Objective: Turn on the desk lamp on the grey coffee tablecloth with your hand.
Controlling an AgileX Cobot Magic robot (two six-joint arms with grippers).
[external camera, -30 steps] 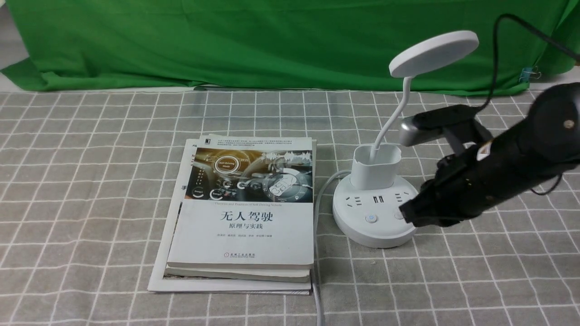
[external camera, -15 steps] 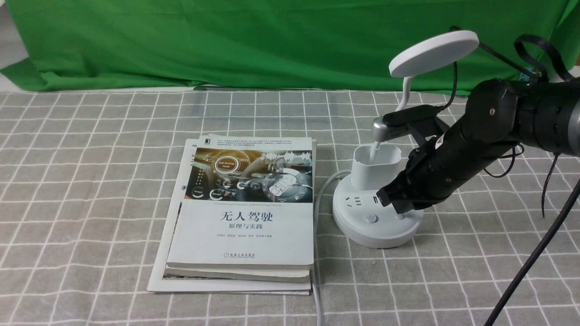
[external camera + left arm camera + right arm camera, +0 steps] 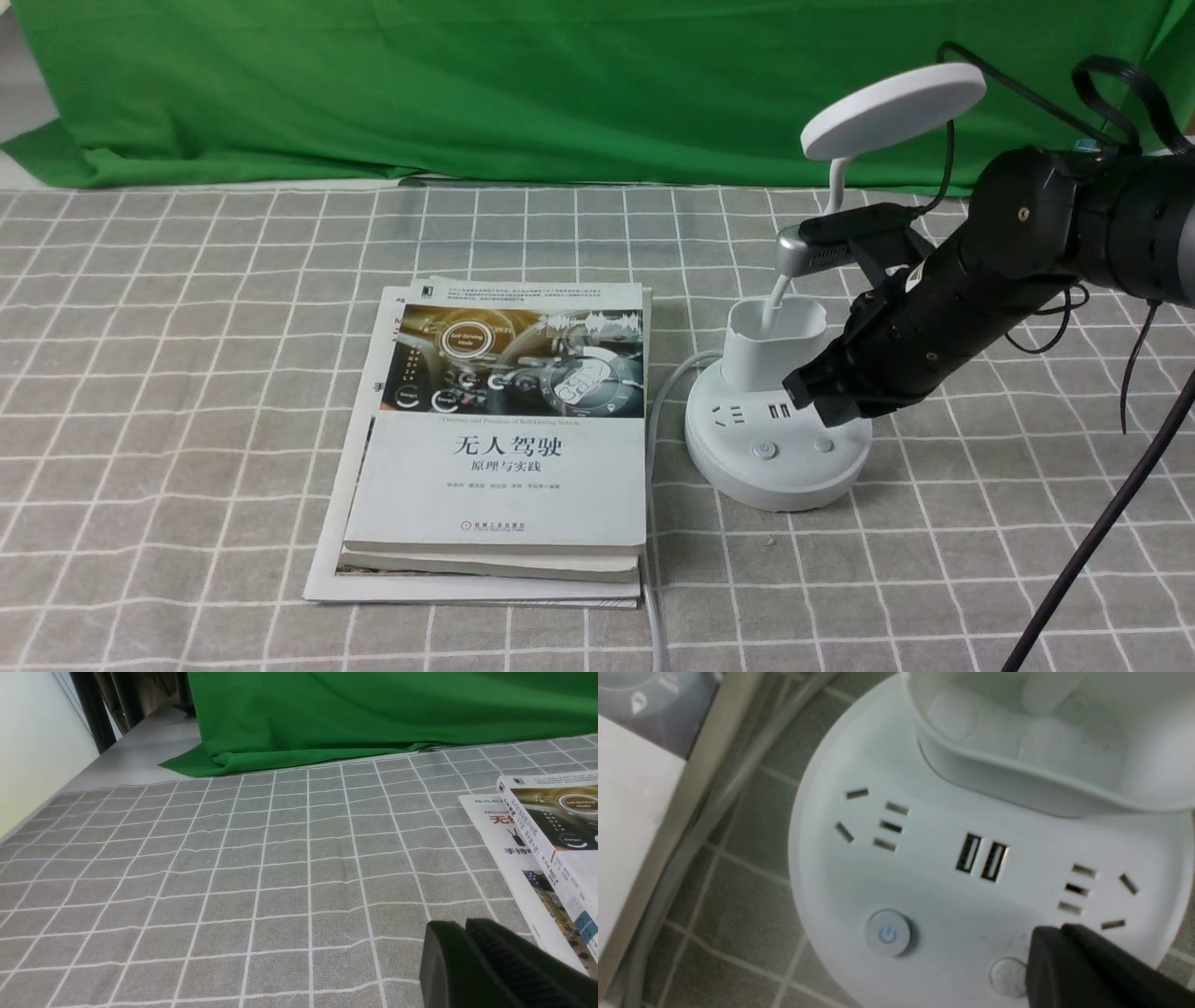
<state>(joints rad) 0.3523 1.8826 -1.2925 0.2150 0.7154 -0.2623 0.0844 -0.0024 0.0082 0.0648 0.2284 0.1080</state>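
Note:
The white desk lamp stands on the grey coffee tablecloth, right of centre, with its disc head raised. No light shows from the head. My right gripper, the black hand, is shut and empty. It hovers just above the lamp's round base, beside the plain right button. In the right wrist view its tip sits next to that button, and the power-symbol button is further off. My left gripper is shut and empty, held well above the cloth.
A stack of books lies left of the lamp; its edge shows in the left wrist view. The lamp's white cord runs toward the front edge. A black cable hangs at the right. Green backdrop cloth lies behind.
My right gripper moved left from beside the base to over its right button, then lifted slightly. The lamp and books have not moved.

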